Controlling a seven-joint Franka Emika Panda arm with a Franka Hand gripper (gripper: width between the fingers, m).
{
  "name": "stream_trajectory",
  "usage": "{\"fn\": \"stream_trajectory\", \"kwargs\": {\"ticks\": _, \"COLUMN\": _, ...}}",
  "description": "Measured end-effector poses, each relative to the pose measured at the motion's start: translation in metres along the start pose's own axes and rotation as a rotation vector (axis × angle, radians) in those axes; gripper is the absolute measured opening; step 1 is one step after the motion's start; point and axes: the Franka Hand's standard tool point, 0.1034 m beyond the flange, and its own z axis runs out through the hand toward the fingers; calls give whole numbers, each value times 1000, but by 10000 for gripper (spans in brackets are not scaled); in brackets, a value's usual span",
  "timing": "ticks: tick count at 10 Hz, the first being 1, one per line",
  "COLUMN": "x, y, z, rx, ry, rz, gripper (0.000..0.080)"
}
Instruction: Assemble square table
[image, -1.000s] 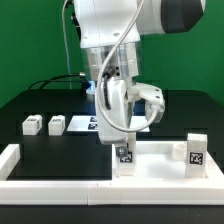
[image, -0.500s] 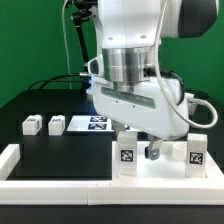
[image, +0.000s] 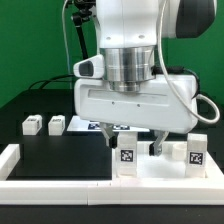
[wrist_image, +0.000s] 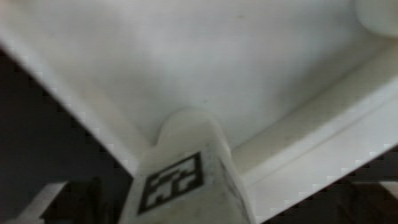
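The square table (image: 162, 168) lies as a white slab low on the exterior view's right. A tagged white leg (image: 127, 154) stands upright on it. My gripper (image: 132, 144) hangs open around that leg, one dark finger (image: 112, 137) on each side, apart from it. A second tagged leg (image: 196, 151) stands at the slab's corner on the exterior view's right. Two loose legs (image: 32, 125) (image: 56, 124) rest on the black table at the exterior view's left. In the wrist view the leg (wrist_image: 178, 180) rises from the white slab (wrist_image: 214, 60) between my open gripper (wrist_image: 210, 212).
The marker board (image: 88, 123) lies flat beside the loose legs. A long low white border rail (image: 50, 184) runs along the front and up the exterior view's left side. The arm's wide white body hides the table's middle.
The gripper was shut on the leg a second ago and has opened, letting it go. The hand has turned broadside to the exterior camera. The leg stays upright.
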Motion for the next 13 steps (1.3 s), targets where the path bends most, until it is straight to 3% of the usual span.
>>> {"fn": "stream_trajectory", "kwargs": {"ticks": 3, "x": 5, "y": 7, "z": -1, "rx": -3, "ry": 10, "rz": -253, "gripper": 649}}
{"fn": "stream_trajectory", "kwargs": {"ticks": 5, "x": 4, "y": 6, "z": -1, "rx": -3, "ry": 10, "rz": -226, "gripper": 620}}
{"fn": "stream_trajectory", "kwargs": {"ticks": 7, "x": 4, "y": 6, "z": -1, "rx": -3, "ry": 10, "rz": -189, "gripper": 337}}
{"fn": "stream_trajectory", "kwargs": {"ticks": 8, "x": 5, "y": 6, "z": -1, "rx": -2, "ry": 10, "rz": -122, "gripper": 337}}
{"fn": "stream_trajectory", "kwargs": {"ticks": 9, "x": 5, "y": 7, "z": -1, "rx": -2, "ry": 10, "rz": -36, "gripper": 288}}
{"fn": "stream_trajectory", "kwargs": {"ticks": 13, "x": 5, "y": 9, "z": -1, "rx": 7, "ry": 7, "rz": 327, "gripper": 289}}
